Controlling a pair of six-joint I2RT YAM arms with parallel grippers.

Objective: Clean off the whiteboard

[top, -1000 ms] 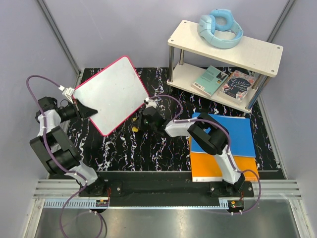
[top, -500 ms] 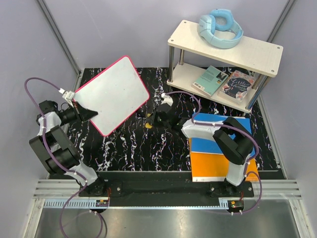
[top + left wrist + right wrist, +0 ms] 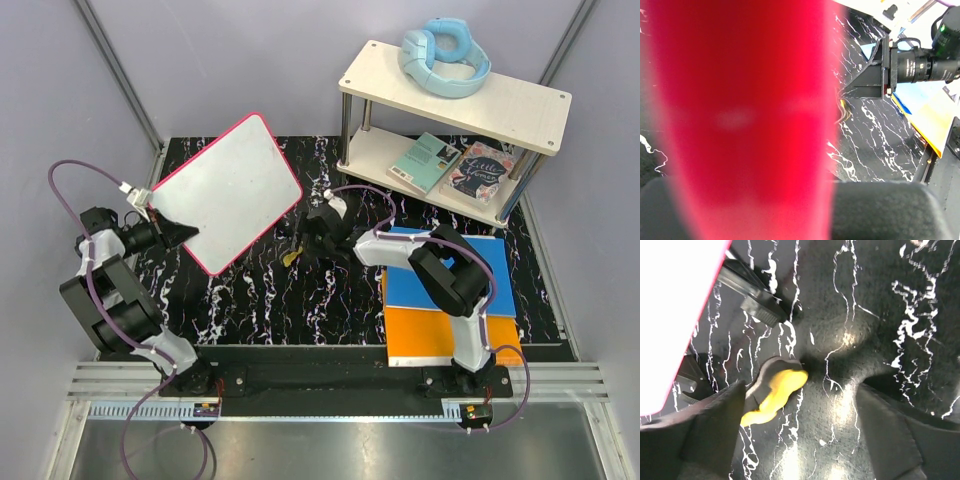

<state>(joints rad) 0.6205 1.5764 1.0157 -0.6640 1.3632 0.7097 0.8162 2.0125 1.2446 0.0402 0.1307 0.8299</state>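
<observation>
Marbled black tabletop [image 3: 262, 300], lavender walls [image 3: 250, 60], whiteboard [image 3: 225, 190]

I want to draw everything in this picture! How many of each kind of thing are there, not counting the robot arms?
Whiteboard: 1
Books: 2
Headphones: 1
Flat sheets, one blue and one orange: 2
Yellow eraser: 1
Shelf: 1
Total: 8

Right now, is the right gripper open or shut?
Open. In the right wrist view the right gripper has its fingers wide apart above the table; the yellow eraser lies by one finger, not pinched.
</observation>
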